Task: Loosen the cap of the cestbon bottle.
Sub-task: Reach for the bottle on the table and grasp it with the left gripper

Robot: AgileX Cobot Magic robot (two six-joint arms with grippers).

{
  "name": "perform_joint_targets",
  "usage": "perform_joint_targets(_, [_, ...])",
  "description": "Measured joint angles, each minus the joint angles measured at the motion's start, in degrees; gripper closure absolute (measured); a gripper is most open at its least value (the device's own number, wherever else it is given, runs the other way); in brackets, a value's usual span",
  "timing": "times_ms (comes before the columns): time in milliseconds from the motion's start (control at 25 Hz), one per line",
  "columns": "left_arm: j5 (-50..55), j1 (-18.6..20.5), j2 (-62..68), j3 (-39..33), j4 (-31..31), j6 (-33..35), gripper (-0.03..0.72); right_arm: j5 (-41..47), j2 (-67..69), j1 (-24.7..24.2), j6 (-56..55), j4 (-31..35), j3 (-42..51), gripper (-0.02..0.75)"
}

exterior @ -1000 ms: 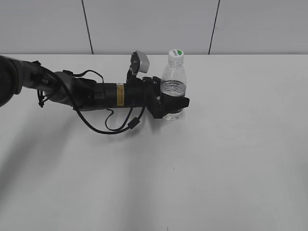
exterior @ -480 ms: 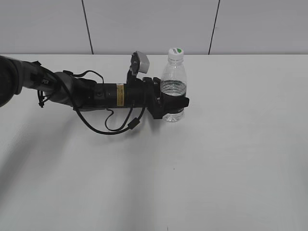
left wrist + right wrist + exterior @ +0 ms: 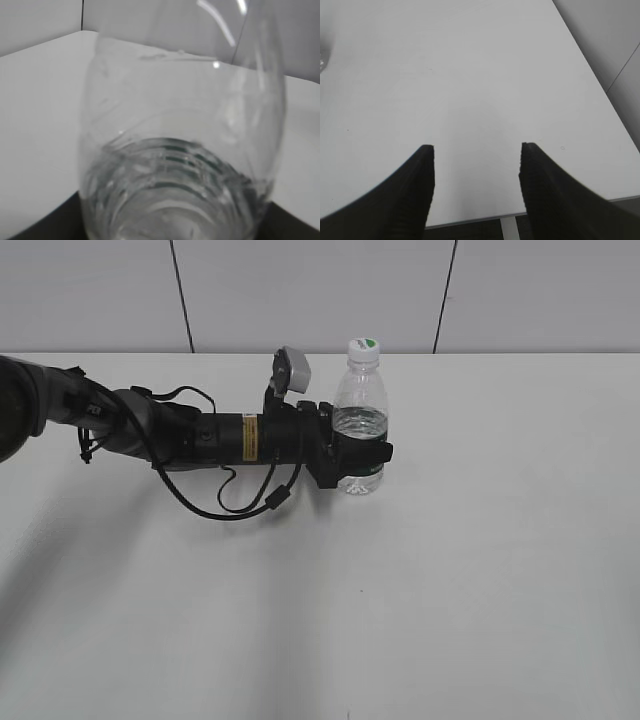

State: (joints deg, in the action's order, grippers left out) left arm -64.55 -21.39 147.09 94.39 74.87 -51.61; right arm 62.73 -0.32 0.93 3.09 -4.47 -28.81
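Observation:
The cestbon bottle (image 3: 360,415) stands upright on the white table, clear and ribbed, its green label mostly hidden behind the fingers. Its white cap (image 3: 364,349) with a green mark sits on the neck. My left gripper (image 3: 362,456) reaches in from the left and is shut on the bottle's lower body. In the left wrist view the bottle (image 3: 182,150) fills the frame, with dark fingers only at the bottom corners. My right gripper (image 3: 476,150) is open and empty over bare table; it does not show in the exterior view.
The white table (image 3: 480,570) runs to a grey panelled wall (image 3: 300,290) at the back. The left arm (image 3: 180,435) with its looping cable lies across the left half. The table's edge (image 3: 470,220) shows below the right fingers.
The bottle and the left gripper have stayed in about the same place in the view. The grip has tightened.

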Motion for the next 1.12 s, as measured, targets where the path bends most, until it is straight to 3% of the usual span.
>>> perform_joint_targets(440, [-0.37,0.0,0.0,0.0,0.74,0.0,0.304,0.0,0.0,0.0,0.0,0.0,0.0,0.312])
perform_joint_targets(720, [-1.81,0.0,0.0,0.17,4.78,0.17,0.304,-1.75,0.9,0.0,-0.05,0.88,-1.66,0.312])
perform_joint_targets(1120, [-4.59,-0.05,0.0,0.17,7.41,0.59,0.312,-3.49,32.8,0.0,-0.05,7.56,-10.56,0.312])
